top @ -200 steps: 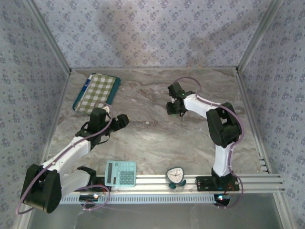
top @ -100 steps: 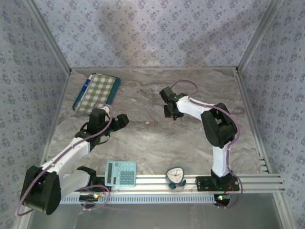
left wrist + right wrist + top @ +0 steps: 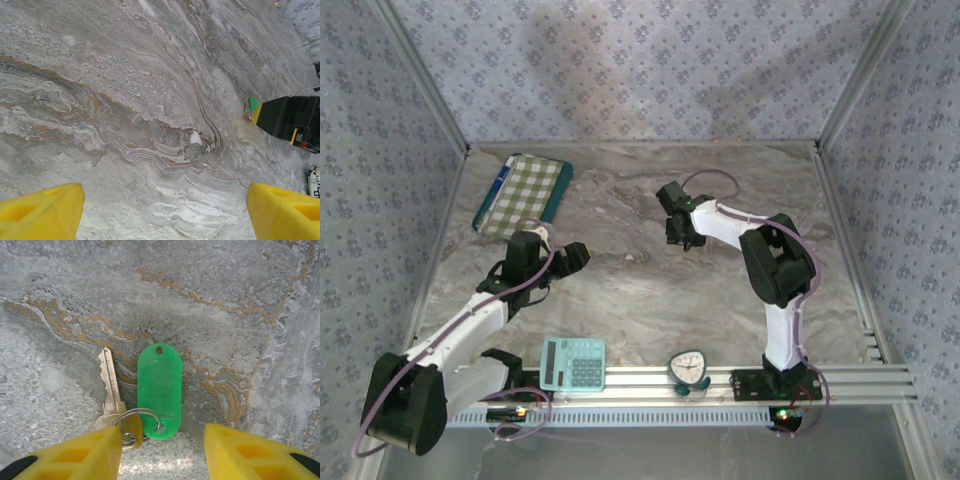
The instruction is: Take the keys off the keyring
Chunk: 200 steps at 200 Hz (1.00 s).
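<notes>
Two yellow fingers of the right gripper (image 3: 162,440) stand partly apart and clamp nothing. The lower end of a bright-green oval plastic tag (image 3: 159,390) lies between them. A silver metal key (image 3: 109,385) lies just beside the tag. Both are threaded on a thin wire keyring (image 3: 139,411) and lie flat on the grey marble table (image 3: 240,300). The left gripper (image 3: 162,200) hovers over the marble well apart from them, its jaws spread wide and holding nothing.

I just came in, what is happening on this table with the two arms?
The right gripper hovers over the keyring with open jaws. A silver key and a green tag lie flat on the marble table, both on the ring. The left gripper hangs open over bare table. Nothing is off yet.
</notes>
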### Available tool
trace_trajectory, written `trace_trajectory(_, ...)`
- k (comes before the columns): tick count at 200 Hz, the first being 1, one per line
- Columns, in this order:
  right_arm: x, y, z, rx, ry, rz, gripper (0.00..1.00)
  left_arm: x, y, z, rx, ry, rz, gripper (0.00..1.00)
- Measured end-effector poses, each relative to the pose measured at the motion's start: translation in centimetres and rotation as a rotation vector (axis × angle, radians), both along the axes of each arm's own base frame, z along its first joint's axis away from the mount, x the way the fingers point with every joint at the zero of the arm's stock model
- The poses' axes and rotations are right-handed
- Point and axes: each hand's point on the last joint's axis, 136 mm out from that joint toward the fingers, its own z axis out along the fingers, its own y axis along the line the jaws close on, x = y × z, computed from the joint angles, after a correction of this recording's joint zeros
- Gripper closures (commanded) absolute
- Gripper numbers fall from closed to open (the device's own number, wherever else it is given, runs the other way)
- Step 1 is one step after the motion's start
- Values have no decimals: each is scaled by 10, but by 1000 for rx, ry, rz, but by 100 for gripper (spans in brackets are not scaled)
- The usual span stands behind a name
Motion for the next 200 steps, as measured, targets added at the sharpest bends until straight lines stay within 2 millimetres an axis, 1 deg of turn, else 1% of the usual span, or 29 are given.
trace_trajectory(53,6,6,2,43,-23,-26,51,0,0,3,-4,-10,0,15)
trace_trajectory(84,8,8,4,50,-27,-39,54,-2,1,1,-1,-9,3,15)
trace_trajectory(106,11,10,3,52,-29,-44,59,-3,2,3,-4,-16,3,15)
trace_trajectory(128,10,9,-2,47,-18,-47,61,-3,2,5,-5,-21,4,15)
trace_trajectory(166,10,8,-3,47,-13,-61,70,-2,2,6,-6,-27,6,15)
trace_trajectory(178,10,7,-3,49,-13,-68,74,-3,2,7,-7,-31,6,15)
trace_trajectory(188,10,7,-3,50,-14,-69,76,-3,2,8,-8,-33,6,15)
trace_trajectory(200,9,6,-2,52,-16,-73,81,-3,2,9,-9,-35,6,15)
